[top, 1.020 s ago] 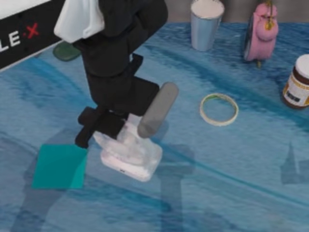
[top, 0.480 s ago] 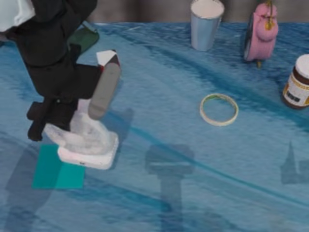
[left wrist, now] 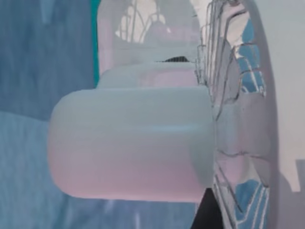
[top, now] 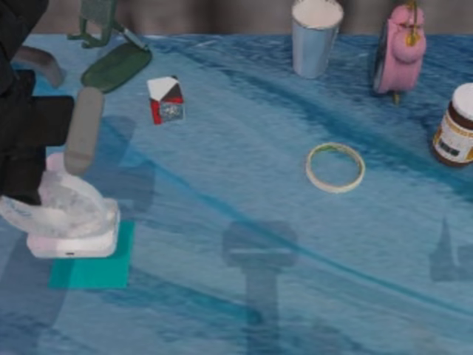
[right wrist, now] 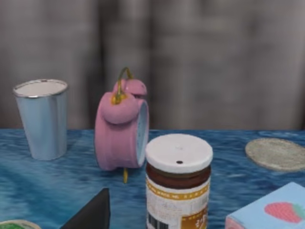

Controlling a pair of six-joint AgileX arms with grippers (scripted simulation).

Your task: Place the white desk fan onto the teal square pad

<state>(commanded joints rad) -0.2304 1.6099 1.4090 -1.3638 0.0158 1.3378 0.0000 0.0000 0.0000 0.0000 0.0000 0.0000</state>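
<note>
The white desk fan [top: 72, 235] is at the table's left, its round translucent grille [top: 52, 208] tilted and its pinkish-white cylindrical housing [top: 83, 132] pointing away. My left gripper [top: 26, 181] is shut on the fan, and the grille hides the fingertips. The fan's rounded base overlaps the upper left part of the teal square pad [top: 96, 270]; I cannot tell whether it touches. The left wrist view is filled by the housing [left wrist: 128, 143] and grille, with a teal strip [left wrist: 94, 43] beside the base. My right gripper [right wrist: 93, 214] is parked out of the top view and shows only as a dark wedge.
A dark green oval stand base [top: 114, 68] and a red-and-white box [top: 166, 100] lie behind the fan. Further right are a tape ring [top: 335, 167], a light blue cup [top: 316, 37], a pink alarm clock [top: 403, 48] and a brown jar [top: 454, 126].
My left arm has carried the fan leftward from the table's middle to over the pad's corner. That uncovered the red-and-white box and the green stand base.
</note>
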